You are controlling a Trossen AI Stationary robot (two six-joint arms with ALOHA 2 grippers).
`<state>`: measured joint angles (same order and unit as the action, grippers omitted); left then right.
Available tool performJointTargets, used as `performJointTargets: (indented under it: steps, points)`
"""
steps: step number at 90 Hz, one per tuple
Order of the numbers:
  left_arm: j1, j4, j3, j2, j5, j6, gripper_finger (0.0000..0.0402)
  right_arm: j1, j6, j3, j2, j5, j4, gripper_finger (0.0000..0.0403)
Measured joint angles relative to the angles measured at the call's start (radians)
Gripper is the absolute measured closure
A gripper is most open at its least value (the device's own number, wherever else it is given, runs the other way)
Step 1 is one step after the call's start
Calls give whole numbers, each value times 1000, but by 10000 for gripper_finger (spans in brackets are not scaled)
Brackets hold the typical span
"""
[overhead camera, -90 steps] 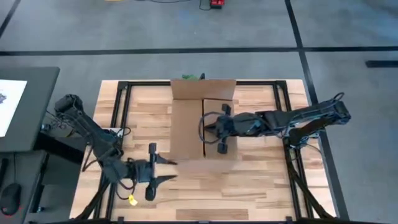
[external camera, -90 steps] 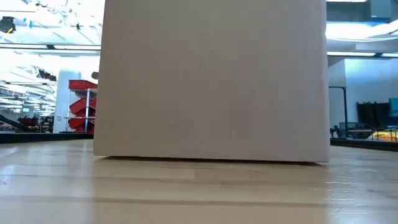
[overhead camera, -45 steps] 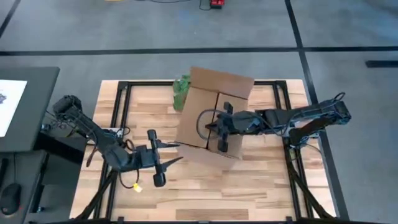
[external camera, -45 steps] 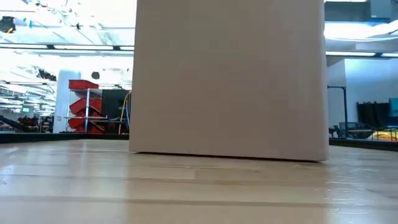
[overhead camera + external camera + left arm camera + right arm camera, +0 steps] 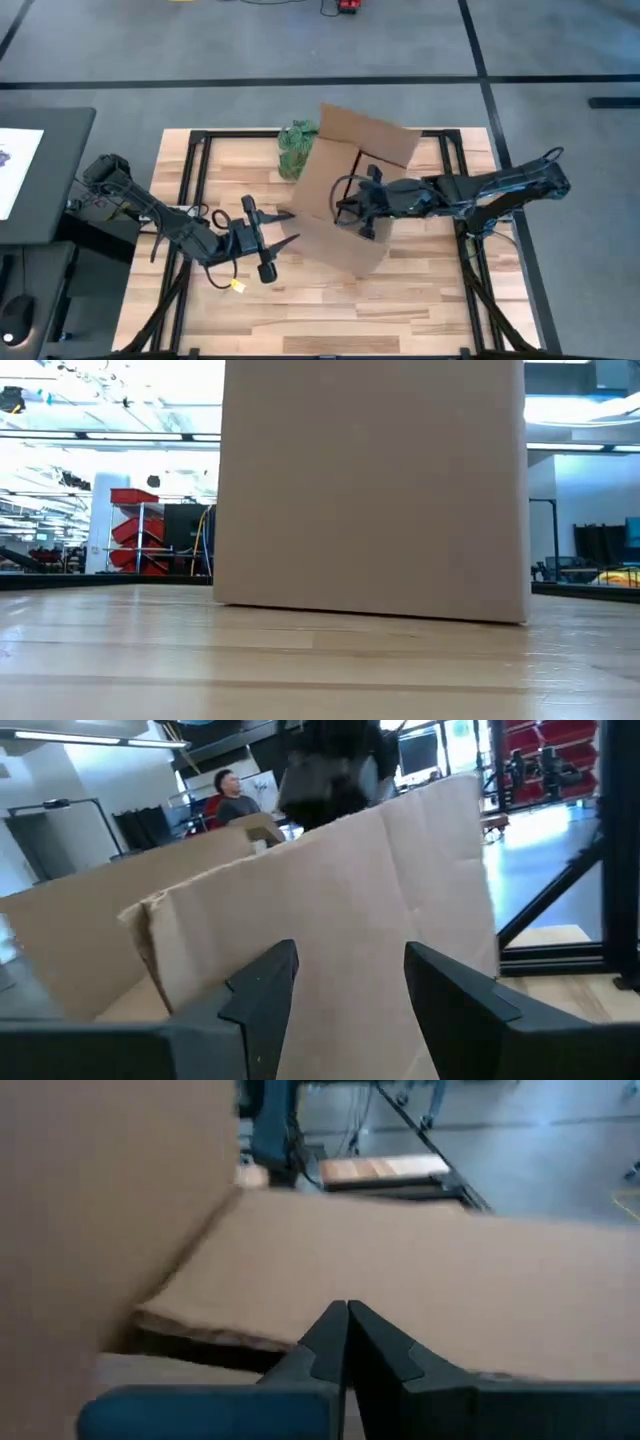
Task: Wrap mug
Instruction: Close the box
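Even, bright overhead light; both wrist views blurred, low view's background overexposed.

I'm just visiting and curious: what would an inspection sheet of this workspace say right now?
Surface: wooden table on a black frame.
Job's things: mug not seen; cardboard box sits rotated at mid-table.
Clutter: green bunch left of the box; yellow tag near the left arm.
Grippers: left gripper open, beside the box's wall; right gripper shut, over the box.
Cables: black loop at the right wrist.
Surroundings: monitor on the left; person beyond the table.
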<state>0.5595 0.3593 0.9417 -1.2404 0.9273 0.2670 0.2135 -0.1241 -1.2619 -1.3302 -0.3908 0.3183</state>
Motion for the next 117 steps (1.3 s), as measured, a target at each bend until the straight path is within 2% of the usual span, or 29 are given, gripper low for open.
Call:
performJointTargets:
  steps: [8,30,52,63,71,87,95,101,110,117]
  points:
    - [-17,-23,0,0,4,-13,228,27,0,0,31,-64,-11,403]
    - [-50,-87,0,0,3,-86,228,110,-2,-1,99,-107,-14,403]
    - [-49,-87,0,0,2,-88,228,220,43,-1,210,-345,-21,403]
    - [-49,-84,0,0,2,-88,228,255,44,-1,276,-502,-22,403]
    - [-49,-81,0,0,2,-88,228,248,46,-1,321,-590,-17,403]
    - [-49,-80,0,0,1,-88,228,124,43,-20,398,-654,14,403]
    - [-49,-80,0,0,1,-88,228,27,-19,-66,416,-653,131,403]
    - [-49,-78,0,0,1,-88,228,-65,-120,-114,418,-598,288,403]
    - [-49,-68,0,0,-1,-85,228,-232,-280,-163,403,-415,520,403]
    - [-53,-51,0,0,-2,-68,228,-349,-320,-166,389,-238,617,403]
